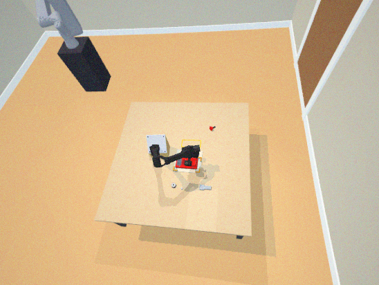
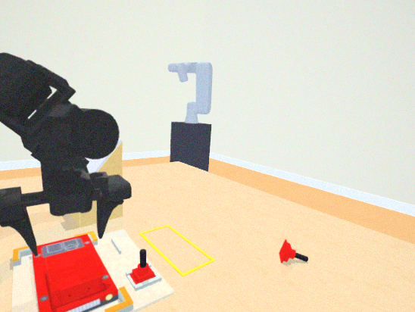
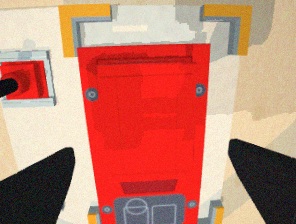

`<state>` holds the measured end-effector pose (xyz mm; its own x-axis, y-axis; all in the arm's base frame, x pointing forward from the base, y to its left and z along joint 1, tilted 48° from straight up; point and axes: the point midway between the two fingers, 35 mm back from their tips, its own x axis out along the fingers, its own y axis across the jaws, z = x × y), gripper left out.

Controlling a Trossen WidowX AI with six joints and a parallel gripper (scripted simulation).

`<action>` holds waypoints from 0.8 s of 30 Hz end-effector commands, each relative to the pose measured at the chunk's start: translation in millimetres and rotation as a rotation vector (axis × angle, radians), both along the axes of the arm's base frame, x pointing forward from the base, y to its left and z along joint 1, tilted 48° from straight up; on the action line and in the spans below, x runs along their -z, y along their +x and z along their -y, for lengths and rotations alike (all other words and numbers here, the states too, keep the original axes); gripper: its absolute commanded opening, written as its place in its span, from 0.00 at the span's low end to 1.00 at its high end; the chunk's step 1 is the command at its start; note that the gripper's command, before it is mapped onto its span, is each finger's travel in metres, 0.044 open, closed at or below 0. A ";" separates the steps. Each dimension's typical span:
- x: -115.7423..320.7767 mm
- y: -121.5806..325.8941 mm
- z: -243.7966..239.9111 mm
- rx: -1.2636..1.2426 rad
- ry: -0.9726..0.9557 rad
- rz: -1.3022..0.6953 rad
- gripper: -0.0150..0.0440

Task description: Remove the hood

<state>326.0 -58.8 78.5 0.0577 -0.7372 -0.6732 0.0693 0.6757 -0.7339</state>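
Wrist view: open hand (image 1: 187, 162) (image 2: 69, 247) (image 3: 153, 150) straddles the red car (image 1: 187, 167) (image 2: 72, 274) (image 3: 145, 130) from above.

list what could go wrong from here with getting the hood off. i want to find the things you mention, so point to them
The open gripper (image 2: 68, 246) (image 3: 153, 150) could come down with a fingertip on the red car (image 2: 72, 269) (image 3: 145, 125) instead of beside it, as its fingers straddle the body closely. Closing there might grip the whole body rather than just the hood. Swinging toward the yellow outline (image 2: 198, 267) (image 1: 191, 140), it could clip the upright black handle (image 2: 142, 257) (image 3: 7, 87).
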 end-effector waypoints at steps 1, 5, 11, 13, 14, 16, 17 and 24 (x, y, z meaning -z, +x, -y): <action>3.2 -0.4 3.7 0.000 -0.006 -0.007 1.00; 5.3 -0.3 5.9 0.000 -0.006 -0.007 1.00; 8.3 -0.1 9.1 0.000 -0.006 -0.007 1.00; 9.3 -0.1 10.2 0.000 -0.007 -0.007 1.00; 9.8 -0.1 10.8 0.000 -0.007 -0.007 1.00; 10.9 -0.1 11.9 0.000 -0.007 -0.007 1.00; 11.4 -0.1 12.4 0.000 -0.007 -0.007 1.00; 14.9 -0.2 16.2 0.000 -0.007 -0.007 1.00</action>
<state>326.6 -71.8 66.3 0.0582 -0.7378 -0.6725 0.0694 0.6750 -0.7345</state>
